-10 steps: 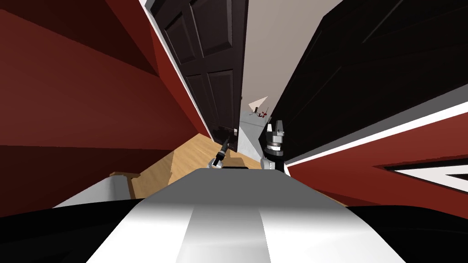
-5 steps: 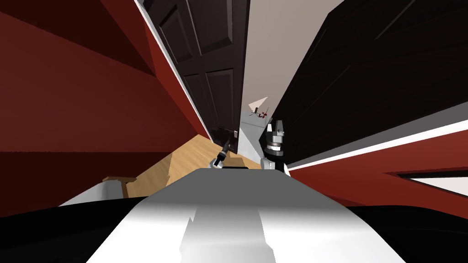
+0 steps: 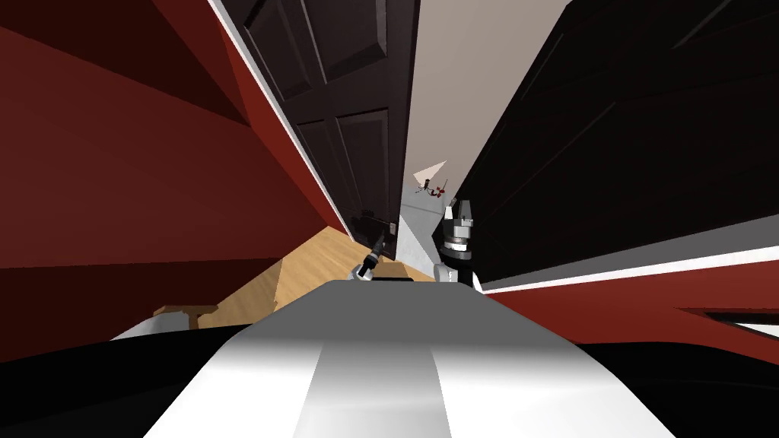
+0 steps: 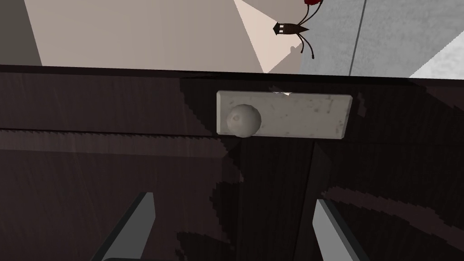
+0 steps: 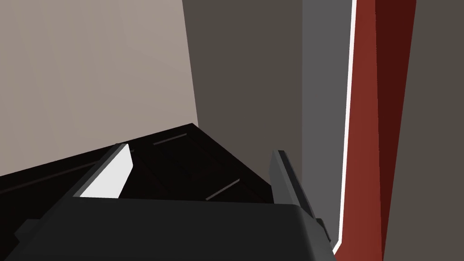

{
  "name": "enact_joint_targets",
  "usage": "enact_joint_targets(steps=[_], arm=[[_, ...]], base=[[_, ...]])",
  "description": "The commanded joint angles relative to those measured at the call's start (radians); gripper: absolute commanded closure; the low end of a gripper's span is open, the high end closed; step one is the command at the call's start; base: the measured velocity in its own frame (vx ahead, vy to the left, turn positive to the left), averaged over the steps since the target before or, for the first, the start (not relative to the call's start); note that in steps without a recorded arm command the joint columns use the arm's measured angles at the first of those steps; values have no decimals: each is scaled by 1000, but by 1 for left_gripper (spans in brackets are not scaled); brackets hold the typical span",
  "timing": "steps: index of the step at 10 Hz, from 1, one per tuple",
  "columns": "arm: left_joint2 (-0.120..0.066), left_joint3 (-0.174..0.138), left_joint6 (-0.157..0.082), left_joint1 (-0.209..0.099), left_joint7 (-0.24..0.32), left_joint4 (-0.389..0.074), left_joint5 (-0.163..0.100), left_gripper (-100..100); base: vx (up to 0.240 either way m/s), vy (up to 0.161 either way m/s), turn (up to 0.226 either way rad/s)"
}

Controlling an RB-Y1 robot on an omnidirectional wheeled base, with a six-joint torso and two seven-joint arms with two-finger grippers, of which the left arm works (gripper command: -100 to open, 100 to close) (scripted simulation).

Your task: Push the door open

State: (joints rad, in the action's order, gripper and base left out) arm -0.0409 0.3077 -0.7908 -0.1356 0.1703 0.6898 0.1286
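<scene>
Between our left fingers [image 4: 138, 222], which stand parted and hold nothing, lies the dark panelled face of the door [image 4: 113, 172], straight ahead of the tips and close. Whether the tips touch it we cannot tell. Just beyond them, about on the line midway between the two blades, sits the round grey knob [image 4: 243, 120] at one end of its pale plate [image 4: 308, 115]. Past the plate runs the door's free edge, crosswise to the way the fingers point, with a pale wall [image 4: 136, 36] showing behind it. We judge the leaf to be partly off its frame, and the push should go square into the face near the knob, away from the hinges, where it swings most easily. From the head, the left arm reaches forward and low to the door's lower part, at the edge of the wooden floor [image 3: 319, 262], and the door rises away to the far left beside the red wall [image 3: 152, 152]. The left arm is plainly the one nearer to this door. Our right fingers [image 5: 113, 174], also parted and empty, point forward just to the right, beside a second dark panelled surface [image 3: 608, 137].
</scene>
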Motion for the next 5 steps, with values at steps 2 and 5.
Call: enact_joint_targets(steps=[2,5], arm=[[-8,-4,0,-2,-3,-5,-2,-100],[-10,-10,1,-5,-9,-12,-5,-100]], base=[[103,-31,-21],[179,-61,-29]])
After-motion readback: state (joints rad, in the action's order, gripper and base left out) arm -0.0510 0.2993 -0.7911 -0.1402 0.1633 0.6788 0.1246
